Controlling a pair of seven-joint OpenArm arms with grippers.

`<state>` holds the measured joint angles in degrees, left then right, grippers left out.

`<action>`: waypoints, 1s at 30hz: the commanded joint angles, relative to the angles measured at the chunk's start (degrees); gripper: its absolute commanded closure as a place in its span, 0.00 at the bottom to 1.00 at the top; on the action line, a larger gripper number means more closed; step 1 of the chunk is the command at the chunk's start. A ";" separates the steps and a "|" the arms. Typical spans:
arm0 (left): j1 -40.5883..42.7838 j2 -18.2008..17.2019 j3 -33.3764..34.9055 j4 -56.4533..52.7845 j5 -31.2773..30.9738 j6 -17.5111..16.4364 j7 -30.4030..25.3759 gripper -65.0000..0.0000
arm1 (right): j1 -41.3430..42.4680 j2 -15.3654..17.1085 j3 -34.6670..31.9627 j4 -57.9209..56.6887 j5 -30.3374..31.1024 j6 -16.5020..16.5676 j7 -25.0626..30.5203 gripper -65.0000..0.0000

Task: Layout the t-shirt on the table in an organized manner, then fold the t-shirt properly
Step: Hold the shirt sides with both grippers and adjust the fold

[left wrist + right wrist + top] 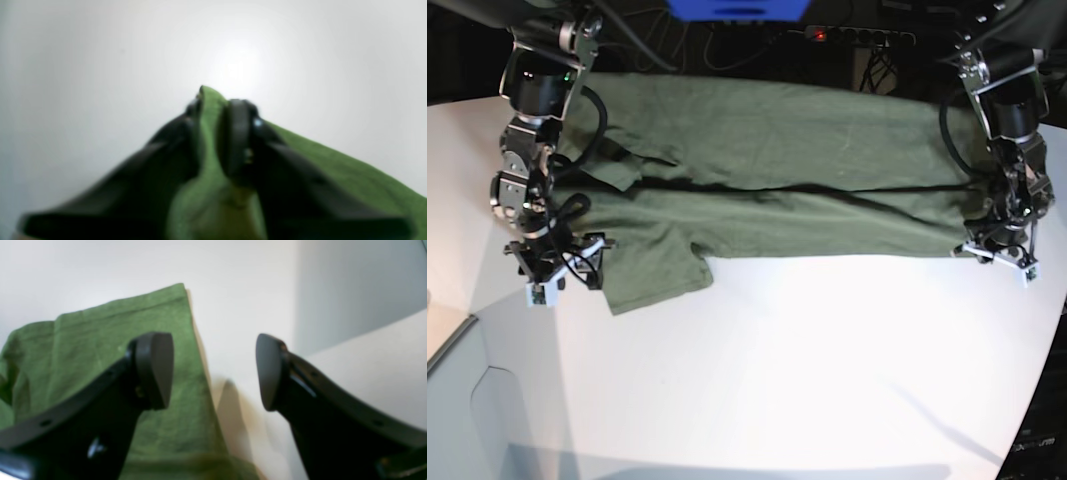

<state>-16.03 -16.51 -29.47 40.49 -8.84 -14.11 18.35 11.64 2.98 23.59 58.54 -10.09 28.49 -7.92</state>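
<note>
The t-shirt [777, 180] lies stretched across the far half of the tabletop [807, 370], its long axis running from 9 o'clock to 3 o'clock in the base view, folded once lengthwise so a dark seam line runs along its middle. A sleeve flap sticks out toward 6 o'clock near the 9 o'clock end.

The left hand [1002, 245] sits at the 3 o'clock end of the cloth. In its wrist view, the left hand [213, 133] has its pads pressed together on a ridge of green fabric, so it is closed on the shirt's edge there.

The right hand [552, 265] is at the 9 o'clock end, just beside the sleeve flap. Its wrist view shows the right hand [215, 370] spread wide and holding nothing: one finger hangs over the cloth, the other over bare tabletop, and the shirt's edge runs between them, slightly toward 9 o'clock of the gap's middle.

So one end of the long axis is pinched and the other is not. By my judgement, the next move turns on the right hand, which straddles that edge and needs only to drop and close to match its partner.
</note>
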 commanded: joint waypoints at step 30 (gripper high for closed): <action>-0.98 -0.85 -0.02 0.52 -0.08 0.00 0.42 1.00 | 2.65 2.34 -2.89 -8.74 0.81 0.21 1.11 0.39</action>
<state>-16.03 -16.51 -29.36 40.49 -8.88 -14.15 18.72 13.65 5.06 20.62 49.17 -9.65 28.42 -6.66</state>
